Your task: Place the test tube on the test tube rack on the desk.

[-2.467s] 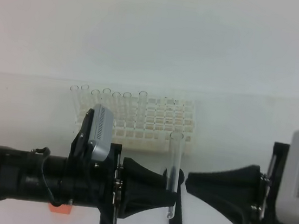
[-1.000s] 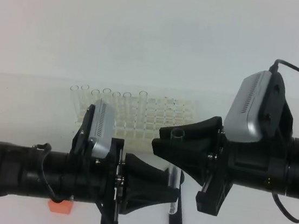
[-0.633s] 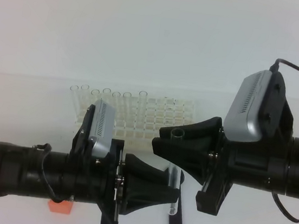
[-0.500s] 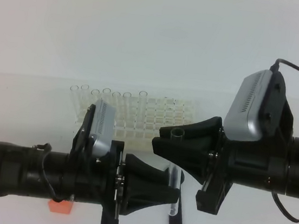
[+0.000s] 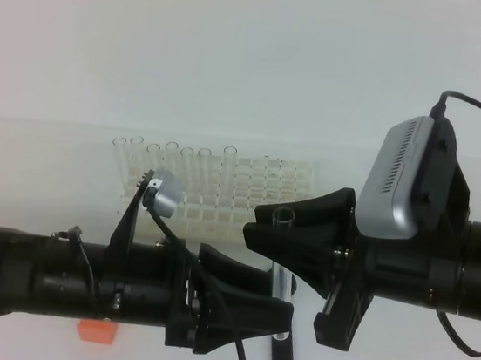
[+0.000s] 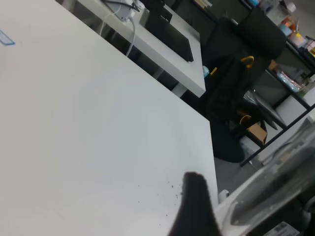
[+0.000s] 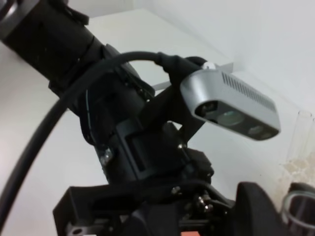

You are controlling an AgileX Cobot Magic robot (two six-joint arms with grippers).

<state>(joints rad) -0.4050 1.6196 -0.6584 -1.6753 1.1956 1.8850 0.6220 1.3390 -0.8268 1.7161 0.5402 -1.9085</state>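
The plain white counter [image 5: 39, 173] carries the white test tube rack [image 5: 256, 195] toward the far middle, an orange block [image 5: 96, 331] at the near left, and a black stick [image 5: 282, 354] near the middle.

The right gripper [image 5: 263, 225] hides the part just below the rim of the test tube [image 5: 284, 218]. The left gripper [image 5: 281, 312] covers part of the tube's lower end. The right wrist view cuts the tube's rim at its right edge.
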